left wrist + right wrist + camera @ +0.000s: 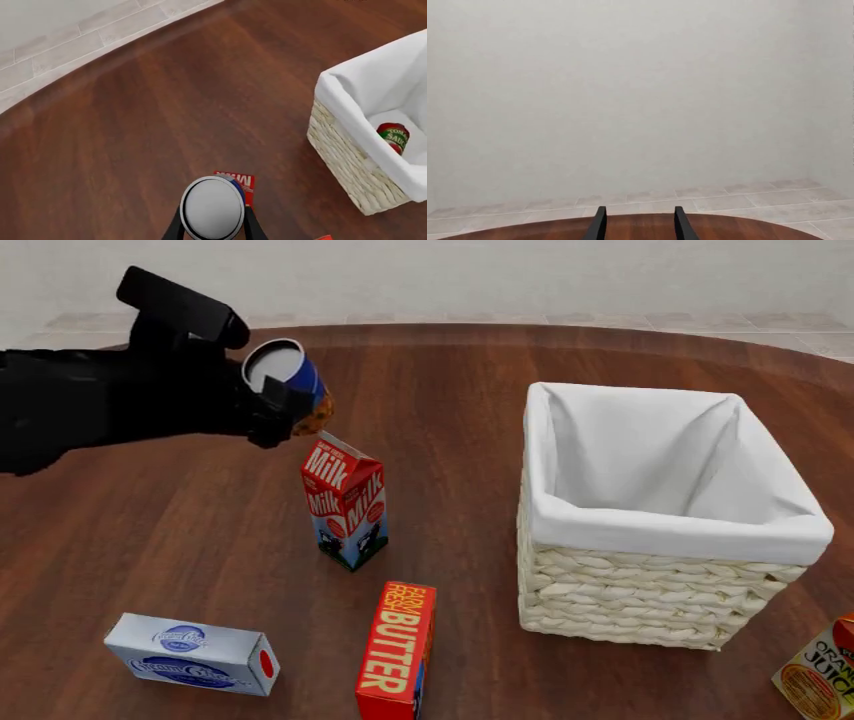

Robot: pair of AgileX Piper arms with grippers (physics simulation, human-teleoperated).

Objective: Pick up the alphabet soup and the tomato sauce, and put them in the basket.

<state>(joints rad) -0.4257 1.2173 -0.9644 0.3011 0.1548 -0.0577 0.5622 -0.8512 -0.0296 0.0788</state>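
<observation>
My left gripper is shut on the alphabet soup, a blue-and-orange can with a grey top, held tilted in the air above and left of the milk carton. In the left wrist view the can's metal top fills the space between the fingers. The tomato sauce, red with a green band, lies inside the basket on the white lining; the front view hides it behind the basket wall. My right gripper is open and holds nothing, facing the back wall.
A milk carton stands just below the held can. A red butter box and a blue-and-white box lie near the front edge. An orange juice carton sits at the front right corner.
</observation>
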